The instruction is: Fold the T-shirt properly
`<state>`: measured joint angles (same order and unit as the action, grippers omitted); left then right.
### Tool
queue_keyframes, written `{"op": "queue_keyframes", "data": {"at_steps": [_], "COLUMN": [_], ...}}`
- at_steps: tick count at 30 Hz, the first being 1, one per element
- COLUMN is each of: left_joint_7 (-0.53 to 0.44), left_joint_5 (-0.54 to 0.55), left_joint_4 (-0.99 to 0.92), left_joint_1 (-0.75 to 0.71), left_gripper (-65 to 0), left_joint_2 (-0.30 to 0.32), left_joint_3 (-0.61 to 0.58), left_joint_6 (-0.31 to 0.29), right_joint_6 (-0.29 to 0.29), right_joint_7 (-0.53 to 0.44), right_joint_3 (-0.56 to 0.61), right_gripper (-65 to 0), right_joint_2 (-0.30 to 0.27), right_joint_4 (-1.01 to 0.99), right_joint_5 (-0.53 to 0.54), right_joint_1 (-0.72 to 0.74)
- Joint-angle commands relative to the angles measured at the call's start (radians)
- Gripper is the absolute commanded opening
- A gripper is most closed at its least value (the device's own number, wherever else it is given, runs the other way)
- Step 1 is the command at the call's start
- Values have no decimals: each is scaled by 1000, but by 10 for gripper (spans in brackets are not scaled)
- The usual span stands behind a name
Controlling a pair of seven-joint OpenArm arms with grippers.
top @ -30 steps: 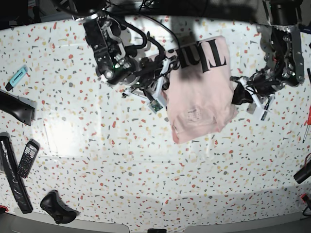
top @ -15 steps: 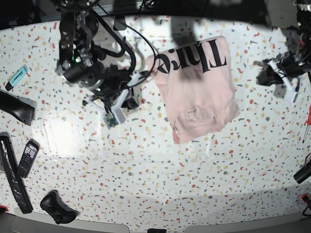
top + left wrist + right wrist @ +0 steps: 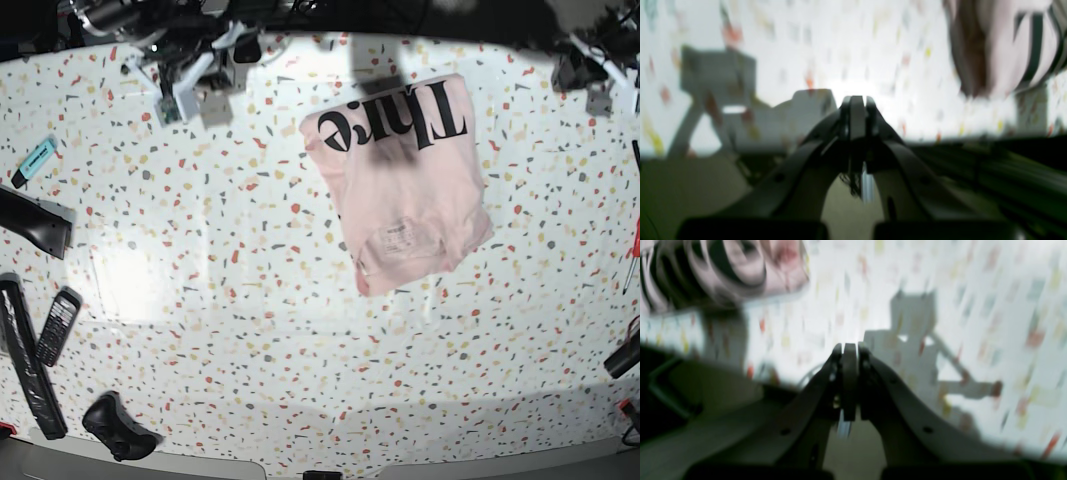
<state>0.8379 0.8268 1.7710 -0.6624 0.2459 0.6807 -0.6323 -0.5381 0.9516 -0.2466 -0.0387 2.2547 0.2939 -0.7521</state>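
The T-shirt is laid folded on the table. The left gripper and right gripper are clenched on nothing, well apart from it; loose edges may be left uneven.

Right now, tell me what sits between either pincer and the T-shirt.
Nothing visible. Only bare speckled table lies between the right pincer and the folded T-shirt, and between the left pincer and the shirt. Both pincers are shut and empty.
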Motion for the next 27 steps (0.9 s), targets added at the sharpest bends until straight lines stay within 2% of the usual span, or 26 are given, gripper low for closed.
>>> {"op": "queue_keyframes", "data": {"at_steps": [1,4,6,12,15,18,22,24,27], "left_joint_7": [-15,-16,-17,-77,-96,-134,-279,-358,-436], "left_joint_5": [12,11,-15,-53,-64,-135,-280,-328,-390], "left_joint_4": [16,11,-11,-229,-387,-550,-738,-810,-897], "left_joint_1": [-31,-92,-120,-116,-79,-28,23,39,60], "left_gripper": [-650,-650,-650,-650,-650,-650,-650,-650,-650], "left_joint_2": [2,-26,-44,-64,-65,-65,-64,-65,-65], "left_joint_3": [5,5,5,-1,-1,-1,-2,-2,-2], "left_joint_6": [-7,-23,-55,-66,-66,-66,-66,-66,-66], "right_joint_6": [-3,-4,-4,-4,-4,-3,5,50,48], "right_joint_7": [-8,-5,-6,-17,-56,-58,-64,-95,-171], "right_joint_3": [-11,-37,-47,-48,-48,-47,-47,-47,-46], "right_gripper": [-650,-650,-650,-650,-650,-650,-650,-650,-650], "right_joint_2": [-3,-3,-4,-10,-19,-58,-129,-163,-210], "right_joint_4": [19,18,8,-156,-310,-512,-794,-923,-1105], "right_joint_5": [22,21,21,-12,-55,-55,-55,-55,-59], "right_joint_1": [-38,-139,-186,-205,-166,-91,20,74,152]}}
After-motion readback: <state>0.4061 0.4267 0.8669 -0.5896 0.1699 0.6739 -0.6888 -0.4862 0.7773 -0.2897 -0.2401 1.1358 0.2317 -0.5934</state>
